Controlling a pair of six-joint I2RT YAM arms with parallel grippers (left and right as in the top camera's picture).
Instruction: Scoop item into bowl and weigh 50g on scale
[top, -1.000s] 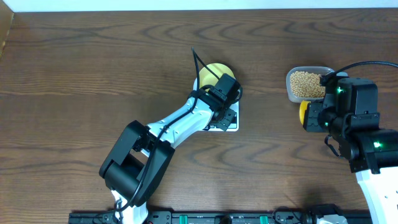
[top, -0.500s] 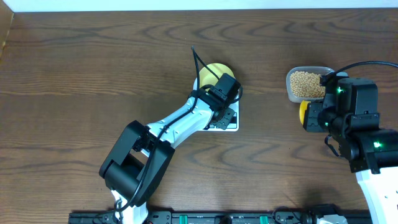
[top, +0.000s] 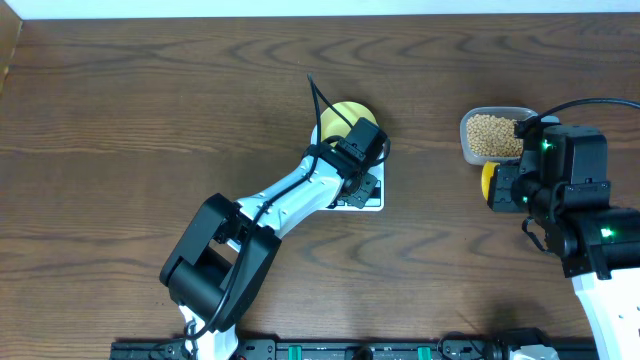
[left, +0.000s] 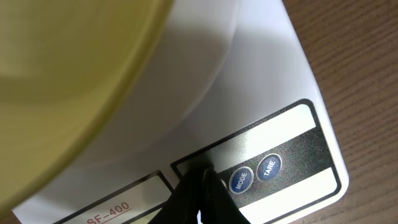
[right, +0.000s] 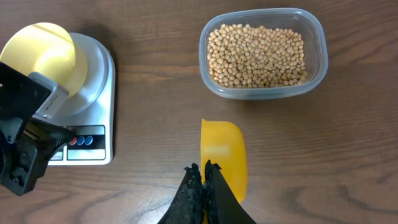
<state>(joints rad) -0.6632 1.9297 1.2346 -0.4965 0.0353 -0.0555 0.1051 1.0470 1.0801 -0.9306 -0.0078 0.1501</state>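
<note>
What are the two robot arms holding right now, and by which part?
The right pincer grips the yellow scoop at its rear end. The left pincer, shut, holds nothing; its tip is at the scale panel.

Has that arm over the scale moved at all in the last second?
No. The left gripper sits at the same spot over the scale, beside the bowl.

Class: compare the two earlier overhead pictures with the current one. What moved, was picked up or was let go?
Nothing visibly changed. The left hand stays at the button panel of the scale, beside the bowl on its platform. The right hand stays shut on the yellow scoop, near the tub of beans.
</note>
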